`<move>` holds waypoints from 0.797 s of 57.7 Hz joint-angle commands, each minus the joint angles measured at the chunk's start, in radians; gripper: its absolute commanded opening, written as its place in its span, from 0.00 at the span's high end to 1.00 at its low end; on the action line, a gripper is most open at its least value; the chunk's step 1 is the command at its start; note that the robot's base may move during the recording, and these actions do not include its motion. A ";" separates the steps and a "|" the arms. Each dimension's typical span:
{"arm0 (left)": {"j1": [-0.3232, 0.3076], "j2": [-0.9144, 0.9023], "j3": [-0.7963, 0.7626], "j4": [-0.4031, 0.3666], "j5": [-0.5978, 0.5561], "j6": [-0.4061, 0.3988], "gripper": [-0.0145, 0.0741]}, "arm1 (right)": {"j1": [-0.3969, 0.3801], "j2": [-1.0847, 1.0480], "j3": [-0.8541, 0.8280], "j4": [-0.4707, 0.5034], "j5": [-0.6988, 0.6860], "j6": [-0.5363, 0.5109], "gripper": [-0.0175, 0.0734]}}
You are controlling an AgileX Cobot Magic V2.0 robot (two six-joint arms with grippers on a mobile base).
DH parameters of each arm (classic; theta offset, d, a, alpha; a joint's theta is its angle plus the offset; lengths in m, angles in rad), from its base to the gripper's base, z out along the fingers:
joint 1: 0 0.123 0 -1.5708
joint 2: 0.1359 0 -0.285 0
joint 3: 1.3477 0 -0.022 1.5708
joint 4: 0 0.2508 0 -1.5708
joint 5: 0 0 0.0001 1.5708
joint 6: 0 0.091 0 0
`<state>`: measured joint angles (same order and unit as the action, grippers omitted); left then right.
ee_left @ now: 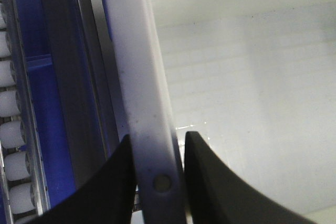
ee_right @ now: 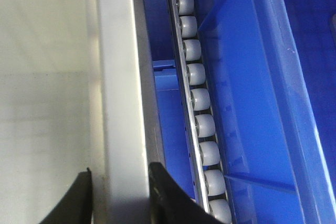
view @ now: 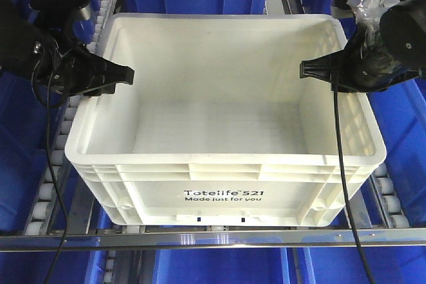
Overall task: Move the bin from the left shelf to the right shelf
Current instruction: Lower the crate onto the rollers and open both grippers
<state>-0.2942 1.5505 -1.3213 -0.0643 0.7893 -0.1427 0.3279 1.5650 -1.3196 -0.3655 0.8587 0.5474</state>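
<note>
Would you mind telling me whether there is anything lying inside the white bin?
No, the bin shows only its bare white floor and walls in the front view.

Right hand [ee_right: 118, 195] fingers straddle bin [ee_right: 115, 77] rim; rollers [ee_right: 197, 74] beside.

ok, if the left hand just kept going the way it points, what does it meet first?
The left hand already straddles the white bin's rim, one finger each side. Pushing on, its palm would likely bottom out on that rim first; depth is unclear.

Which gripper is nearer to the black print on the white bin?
Neither clearly. The left gripper straddles the bin's left rim, the right gripper its right rim, both similarly far behind the print.
</note>
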 commanded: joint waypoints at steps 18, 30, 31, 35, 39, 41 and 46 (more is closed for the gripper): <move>-0.017 -0.060 -0.039 -0.073 -0.045 0.025 0.39 | -0.001 -0.038 -0.037 -0.009 -0.059 0.044 0.32; -0.017 -0.112 -0.039 -0.073 -0.046 0.026 0.37 | -0.001 -0.101 -0.037 -0.009 -0.036 0.006 0.27; -0.017 -0.117 -0.039 -0.073 -0.047 0.026 0.37 | -0.001 -0.105 -0.037 -0.009 -0.036 0.002 0.27; -0.017 -0.137 -0.039 -0.073 -0.048 0.030 0.37 | -0.001 -0.128 -0.036 -0.009 -0.036 -0.019 0.27; -0.017 -0.156 -0.036 -0.073 -0.050 0.037 0.37 | -0.001 -0.159 -0.022 -0.009 -0.051 -0.039 0.27; -0.017 -0.165 -0.034 -0.073 -0.050 0.039 0.37 | -0.001 -0.177 -0.005 -0.009 -0.068 -0.047 0.27; -0.017 -0.187 -0.032 -0.073 -0.046 0.066 0.37 | -0.001 -0.226 0.053 -0.012 -0.123 -0.059 0.27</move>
<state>-0.3054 1.4170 -1.3224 -0.1219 0.7988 -0.0973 0.3279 1.4131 -1.2833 -0.3487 0.8256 0.5113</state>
